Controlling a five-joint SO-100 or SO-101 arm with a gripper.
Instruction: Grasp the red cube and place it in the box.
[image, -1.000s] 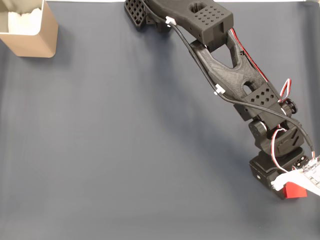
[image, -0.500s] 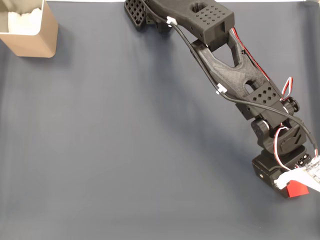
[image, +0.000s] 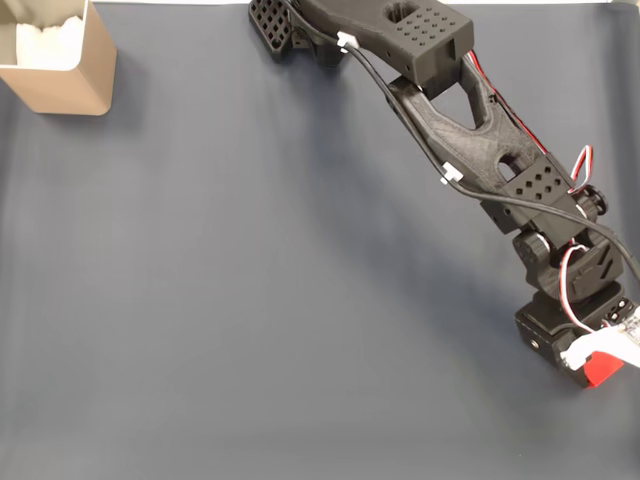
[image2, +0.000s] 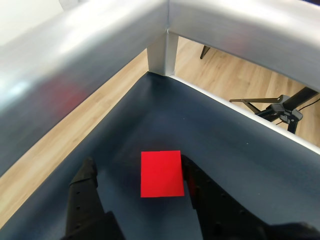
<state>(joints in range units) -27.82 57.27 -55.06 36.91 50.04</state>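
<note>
Since a second ago, the arm has shifted a little toward the mat's right edge in the fixed view. In the wrist view, the gripper (image2: 137, 170) stands apart, with the red cube (image2: 161, 173) between its fingers, seemingly touching the right one. The fixed view half hides the cube (image: 604, 372). The box (image: 80, 75) sits at the far upper left corner.
</note>
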